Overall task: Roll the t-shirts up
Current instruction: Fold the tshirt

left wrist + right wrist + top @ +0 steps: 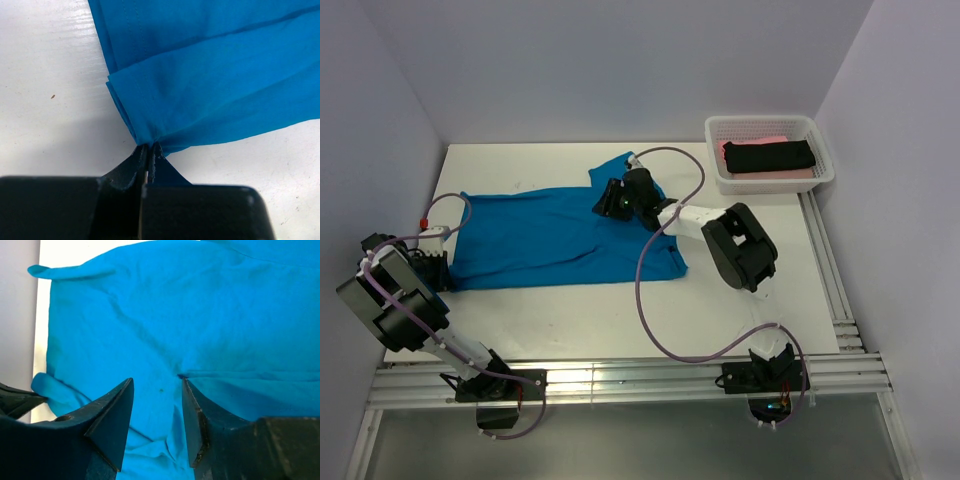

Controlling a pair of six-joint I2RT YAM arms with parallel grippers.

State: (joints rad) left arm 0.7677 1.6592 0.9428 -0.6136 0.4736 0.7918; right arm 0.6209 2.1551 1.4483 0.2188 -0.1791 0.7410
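Pale walls box in a white surface (pixel 570 320). At nine o'clock the left hand (pixel 149 150) is pinched tight on the folded hem corner of the bright blue short-sleeved cloth t-shirt (pixel 550 235), probably to anchor it taut. Near twelve, the right hand (pixel 157 382) stands partly apart over the sleeve end, gripping nothing. The shirt lies flat and unrolled mid-surface. At two o'clock a white plastic mesh basket (pixel 820 180) holds a black t-shirt (pixel 770 156) on a pink one (pixel 755 142).
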